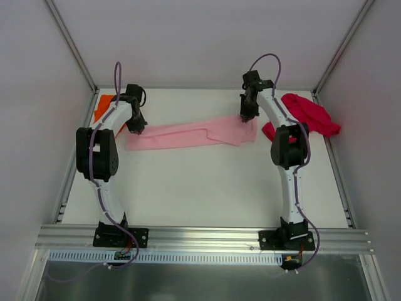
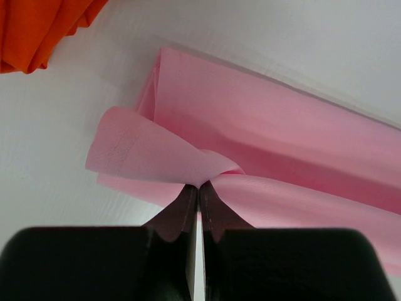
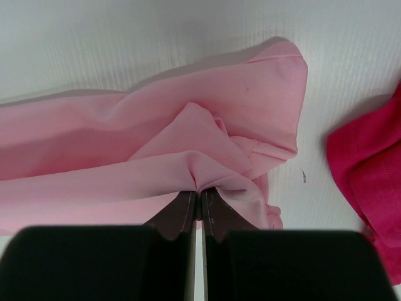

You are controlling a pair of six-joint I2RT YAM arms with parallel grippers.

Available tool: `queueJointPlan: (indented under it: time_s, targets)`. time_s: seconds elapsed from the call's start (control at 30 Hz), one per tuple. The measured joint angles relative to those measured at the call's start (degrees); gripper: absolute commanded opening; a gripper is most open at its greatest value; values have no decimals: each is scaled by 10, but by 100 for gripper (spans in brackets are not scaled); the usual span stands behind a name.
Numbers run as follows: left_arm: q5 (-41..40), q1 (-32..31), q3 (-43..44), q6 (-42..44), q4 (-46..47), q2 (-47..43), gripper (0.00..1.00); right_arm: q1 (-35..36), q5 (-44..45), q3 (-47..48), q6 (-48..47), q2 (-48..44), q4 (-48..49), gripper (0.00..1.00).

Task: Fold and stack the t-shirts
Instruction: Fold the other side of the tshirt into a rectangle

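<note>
The light pink t-shirt (image 1: 191,135) lies stretched into a long narrow band across the far part of the table. My left gripper (image 1: 136,128) is shut on its left end, pinching a fold of pink cloth (image 2: 188,166) at the fingertips (image 2: 199,188). My right gripper (image 1: 247,116) is shut on its right end, where the pink cloth (image 3: 207,150) bunches up at the tips (image 3: 199,193). The bright orange t-shirt (image 1: 103,106) lies crumpled at the far left, behind the left arm (image 2: 37,31). The crimson red t-shirt (image 1: 307,114) lies crumpled at the far right (image 3: 369,175).
White walls with metal posts (image 1: 72,47) close in the table on the left, back and right. A metal rail (image 1: 200,235) runs along the near edge, where both arm bases are bolted.
</note>
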Motion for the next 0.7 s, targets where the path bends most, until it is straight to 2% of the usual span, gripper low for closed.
queueJointPlan:
  time_s: [0.17, 0.53, 0.57, 0.6, 0.67, 0.7]
  targets:
    - [1, -2, 24, -1, -4, 36, 0, -8, 0, 9, 0, 0, 6, 1]
    - [2, -7, 141, -1, -15, 100, 0, -30, 0, 18, 1, 1, 17, 1]
    - [2, -7, 148, -1, -17, 106, 7, -30, 0, 20, 1, 2, 17, 11]
    - [2, -7, 153, -1, -17, 111, 36, -30, 0, 22, 1, 4, 18, 27]
    - [1, -7, 159, -1, -21, 121, 57, -30, 3, 25, 2, 9, 21, 68]
    - [0, -7, 159, 0, -23, 125, 64, -31, 5, 26, -1, 11, 22, 75]
